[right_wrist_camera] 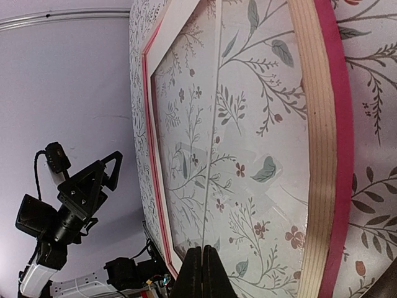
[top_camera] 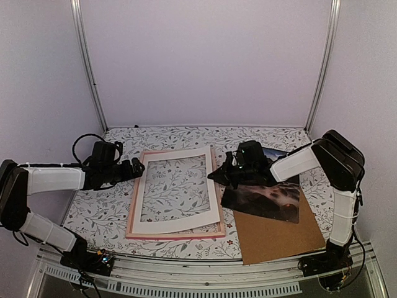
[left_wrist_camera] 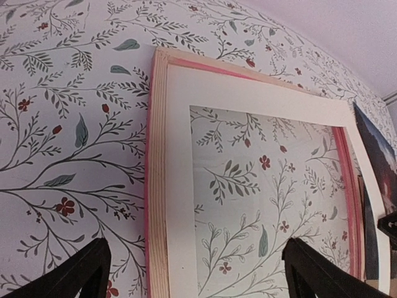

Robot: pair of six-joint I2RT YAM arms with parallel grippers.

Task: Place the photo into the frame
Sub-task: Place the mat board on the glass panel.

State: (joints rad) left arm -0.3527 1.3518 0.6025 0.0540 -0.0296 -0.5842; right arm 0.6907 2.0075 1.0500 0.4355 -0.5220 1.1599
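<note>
Right of the frame point(top_camera: 175, 236), askew on the brown backing board point(top_camera: 282, 239): the photo point(top_camera: 263, 197), picture side up, far end hidden under the right arm point(top_camera: 298, 162). Looks thin, light and bendy, probably slick-surfaced. Likely to slip between pads, crease if pinched hard, and sag if lifted by one corner alone. Best taken by the near-left corner, apparently jutting past the board onto the desk point(top_camera: 186, 133), or slid until a longer edge overhangs. Not gripped at present.

Right hand point(top_camera: 217, 176) clenched tight, gripping the white mat's right edge, poised over the frame's right rail just beside the photo. Left hand point(top_camera: 136, 167) spread wide and empty, close to the frame's far-left corner.

White mat's right side held up off the frame by the right hand, slightly skewed, with the floral desk visible through its opening. Probably needs lifting off or squaring before seating the print; worth handling flat and supported from both ends.
</note>
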